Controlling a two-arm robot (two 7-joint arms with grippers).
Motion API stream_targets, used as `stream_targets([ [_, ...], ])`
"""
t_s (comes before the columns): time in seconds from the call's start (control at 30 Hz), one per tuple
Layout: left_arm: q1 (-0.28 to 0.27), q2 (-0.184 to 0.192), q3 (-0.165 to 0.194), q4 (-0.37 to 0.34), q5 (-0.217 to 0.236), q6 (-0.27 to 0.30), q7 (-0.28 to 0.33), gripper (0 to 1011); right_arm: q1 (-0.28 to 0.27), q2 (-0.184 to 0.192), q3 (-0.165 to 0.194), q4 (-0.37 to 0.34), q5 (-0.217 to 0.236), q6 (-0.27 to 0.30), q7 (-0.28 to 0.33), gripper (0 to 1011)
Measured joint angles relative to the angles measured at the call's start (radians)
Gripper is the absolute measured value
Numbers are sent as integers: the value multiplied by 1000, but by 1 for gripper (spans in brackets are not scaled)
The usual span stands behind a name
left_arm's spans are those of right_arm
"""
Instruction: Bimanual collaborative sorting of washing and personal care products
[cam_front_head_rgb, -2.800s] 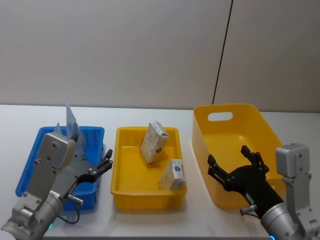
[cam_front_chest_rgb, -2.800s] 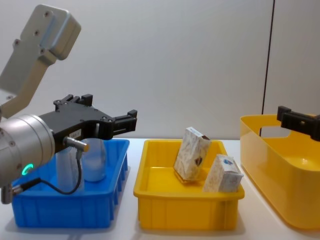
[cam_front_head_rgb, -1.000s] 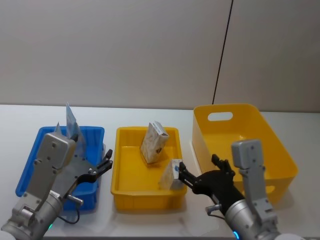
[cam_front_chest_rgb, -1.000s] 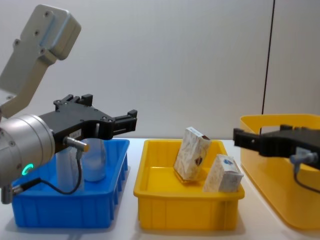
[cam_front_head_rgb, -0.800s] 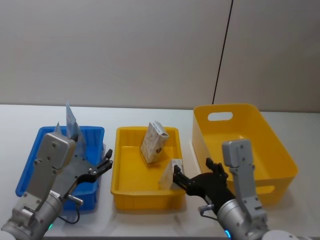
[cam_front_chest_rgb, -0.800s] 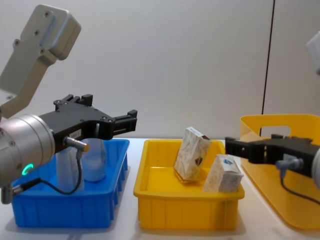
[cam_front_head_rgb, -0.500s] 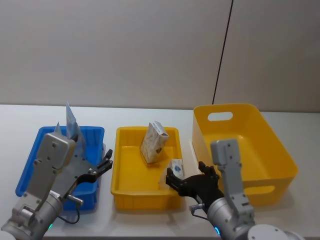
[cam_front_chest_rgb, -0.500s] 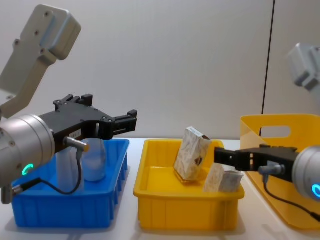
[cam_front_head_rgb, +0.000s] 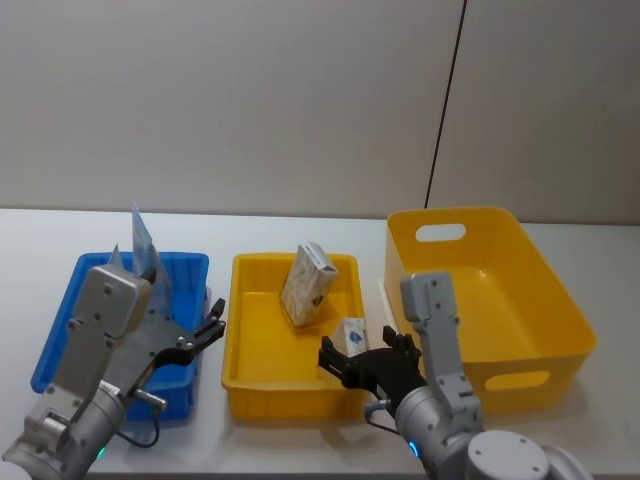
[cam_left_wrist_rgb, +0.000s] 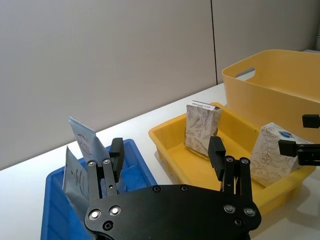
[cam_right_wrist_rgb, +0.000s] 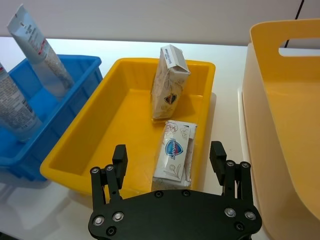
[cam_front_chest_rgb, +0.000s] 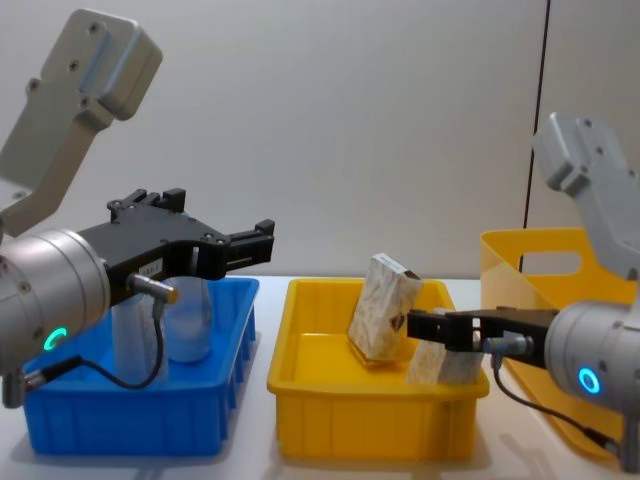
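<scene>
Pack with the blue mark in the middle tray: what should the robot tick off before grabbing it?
1. Right tool open wide: ok.
2. Pack with the blue mark centred between its fingers: ok.
3. That tool low enough to grip the pack: cannot tell.
4. Leaning pack stands apart, farther back in the tray: ok.
5. Left tool out of the way, over the blue bin: ok.

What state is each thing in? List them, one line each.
left tool: open, over the blue bin.
right tool: open, at the blue-marked pack, not gripping.
blue-marked pack: leaning tilted in the yellow tray.
taller pack: upright, leaning.
squeeze tubes: standing tilted in the blue bin.
</scene>
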Motion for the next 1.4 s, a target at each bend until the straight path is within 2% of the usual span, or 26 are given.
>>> stream_targets([
  [0.43,0,0,0,0,0,0,0,1001,41,-44,22,75,15,18,-4,1008],
  [0.83,0,0,0,0,0,0,0,1002,82,-76,36,144,33,31,20,1000],
  [0.97,0,0,0,0,0,0,0,1001,93,-84,40,163,36,36,26,930],
  [1.2,0,0,0,0,0,0,0,1001,110,-98,47,192,38,43,29,735],
  [1.23,0,0,0,0,0,0,0,1001,113,-101,49,197,38,44,28,673],
  [1.3,0,0,0,0,0,0,0,1001,115,-104,50,201,38,46,28,645],
  [1.37,0,0,0,0,0,0,0,1001,118,-107,52,206,37,47,26,535],
  [1.4,0,0,0,0,0,0,0,1001,120,-109,54,209,36,47,24,535],
])
